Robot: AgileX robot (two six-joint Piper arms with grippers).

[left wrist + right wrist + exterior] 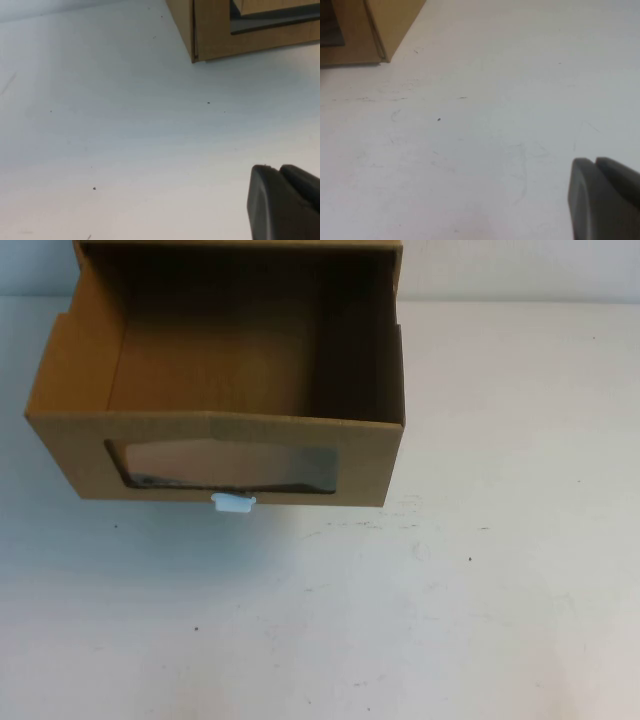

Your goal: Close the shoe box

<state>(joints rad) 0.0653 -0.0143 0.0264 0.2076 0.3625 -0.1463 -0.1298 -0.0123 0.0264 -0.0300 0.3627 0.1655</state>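
The shoe box (60, 390) is brown cardboard and stands at the far left-centre of the table. Its drawer is pulled out toward me and looks empty inside. The front panel carries a dark window (225, 466) with a small white tab (232, 503) below it. Neither gripper shows in the high view. In the left wrist view my left gripper (277, 169) is shut, empty, above bare table, well short of the box's corner (215, 35). In the right wrist view my right gripper (594, 161) is also shut and empty, far from the box's corner (385, 25).
The white table (400, 620) spreads in front of and to the right of the box, marked with small specks and faint scuffs. The box's outer sleeve (240, 246) reaches the far edge of the high view.
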